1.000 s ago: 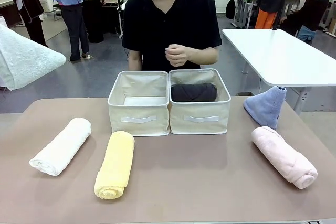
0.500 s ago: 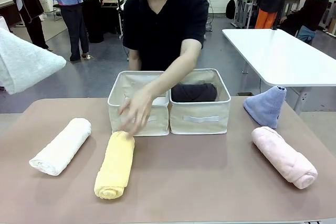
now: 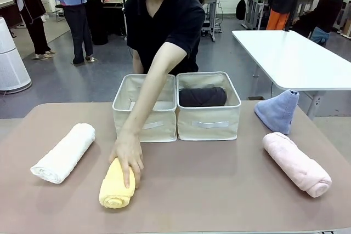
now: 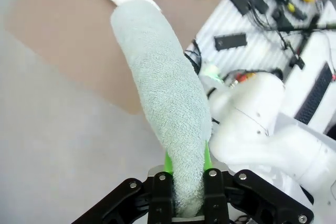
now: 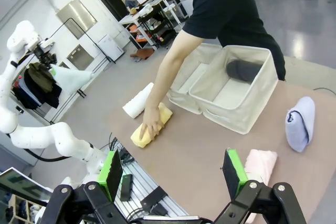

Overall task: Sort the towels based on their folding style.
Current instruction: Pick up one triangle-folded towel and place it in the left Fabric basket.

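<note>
One teal towel (image 4: 163,103) is pinched at one end by the left gripper (image 4: 187,162), up in the air; it is judged soft and light; the right gripper (image 5: 172,174) is spread wide

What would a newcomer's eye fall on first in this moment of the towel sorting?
The person's hand presses on the pale yellow towel roll at the front left of the table. In the left wrist view, the left gripper is shut on the light teal towel, held in the air beside the table. A dark grey roll already lies in the right bin.
</note>
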`<state>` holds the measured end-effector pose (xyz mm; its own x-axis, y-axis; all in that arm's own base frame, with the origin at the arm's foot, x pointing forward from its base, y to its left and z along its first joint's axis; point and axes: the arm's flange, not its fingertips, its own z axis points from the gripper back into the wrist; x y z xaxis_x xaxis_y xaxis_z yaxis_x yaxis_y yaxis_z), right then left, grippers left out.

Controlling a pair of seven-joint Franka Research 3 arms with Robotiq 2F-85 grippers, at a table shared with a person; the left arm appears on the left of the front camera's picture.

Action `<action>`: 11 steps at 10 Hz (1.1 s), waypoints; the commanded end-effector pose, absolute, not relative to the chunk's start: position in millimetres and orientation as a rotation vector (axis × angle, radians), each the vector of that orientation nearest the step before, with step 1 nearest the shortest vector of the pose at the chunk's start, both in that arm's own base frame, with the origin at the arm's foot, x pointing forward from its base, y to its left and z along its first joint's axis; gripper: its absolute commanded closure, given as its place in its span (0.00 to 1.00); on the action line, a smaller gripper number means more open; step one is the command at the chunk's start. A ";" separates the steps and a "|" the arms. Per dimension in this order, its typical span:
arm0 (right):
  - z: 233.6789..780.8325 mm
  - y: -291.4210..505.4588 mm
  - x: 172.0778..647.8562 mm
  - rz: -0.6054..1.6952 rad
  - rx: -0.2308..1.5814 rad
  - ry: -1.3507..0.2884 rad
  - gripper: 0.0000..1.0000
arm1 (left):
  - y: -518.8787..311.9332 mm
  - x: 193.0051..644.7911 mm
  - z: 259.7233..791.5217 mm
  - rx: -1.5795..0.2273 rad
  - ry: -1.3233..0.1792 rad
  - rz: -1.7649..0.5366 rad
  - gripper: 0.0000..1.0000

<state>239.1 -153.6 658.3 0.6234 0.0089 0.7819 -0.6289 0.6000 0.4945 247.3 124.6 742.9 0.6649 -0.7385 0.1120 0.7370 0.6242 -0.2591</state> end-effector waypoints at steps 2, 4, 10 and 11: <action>659.6 -153.2 240.8 0.441 0.876 -0.844 0.00 | 121.1 271.4 730.2 -0.323 0.006 -0.944 0.81; 659.6 -153.2 240.8 0.441 0.876 -0.844 0.00 | 117.9 278.6 727.6 -0.335 -0.013 -0.972 0.81; 659.6 -153.2 240.8 0.441 0.876 -0.844 0.00 | 69.2 328.0 718.3 -0.220 -0.089 -1.000 0.81; 659.6 -153.2 240.8 0.441 0.876 -0.844 0.00 | 48.9 346.3 717.7 -0.191 -0.091 -1.038 0.81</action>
<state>239.0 -153.5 658.7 0.6227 0.0105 0.7824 -0.6298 0.6000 0.4933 330.9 69.9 721.9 0.5284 -0.8331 0.1633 0.8479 0.5080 -0.1518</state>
